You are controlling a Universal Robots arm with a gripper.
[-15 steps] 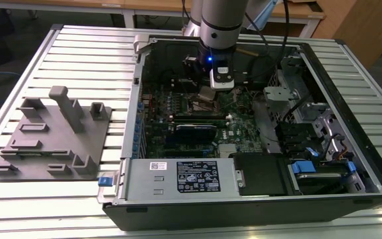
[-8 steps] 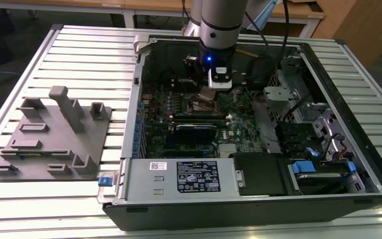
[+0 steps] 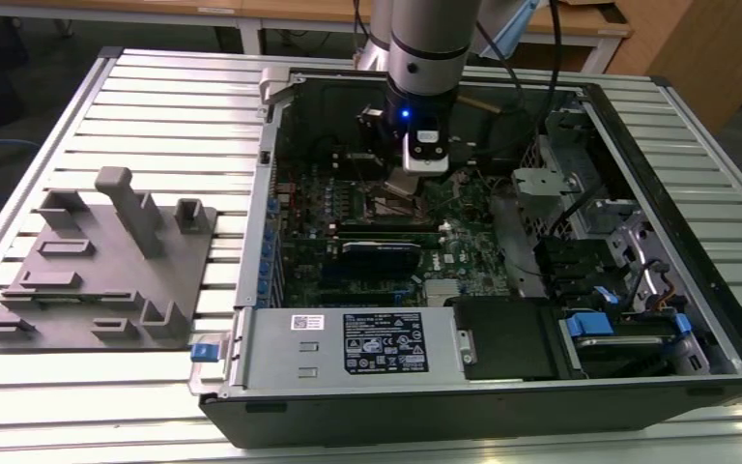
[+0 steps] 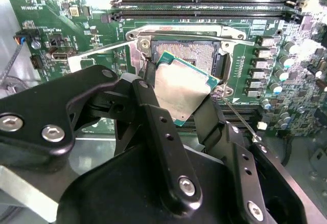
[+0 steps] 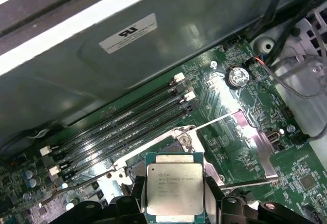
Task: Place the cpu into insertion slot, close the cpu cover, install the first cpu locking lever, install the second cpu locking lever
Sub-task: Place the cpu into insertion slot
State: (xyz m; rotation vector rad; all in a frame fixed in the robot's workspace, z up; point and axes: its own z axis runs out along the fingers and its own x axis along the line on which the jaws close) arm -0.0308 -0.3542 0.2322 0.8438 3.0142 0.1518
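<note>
Gripper (image 4: 180, 89) clamped on the cpu (image 5: 175, 191) by opposite edges, held tilted between the fingers (image 4: 158, 127) just above the insertion slot (image 4: 193, 52), cpu cover (image 5: 255, 134) lying open beside that slot

The arm (image 3: 425, 39) reaches straight down. Its gripper (image 4: 183, 85) hangs just above the insertion slot (image 4: 196, 52), fingers (image 4: 158, 127) squeezed on the cpu (image 4: 179, 96).

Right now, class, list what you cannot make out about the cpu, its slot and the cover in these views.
First wrist view: the held cpu covers most of the insertion slot.
Both wrist views: the cpu's underside faces away.
Second wrist view: the gripper hides part of the cpu cover.
</note>
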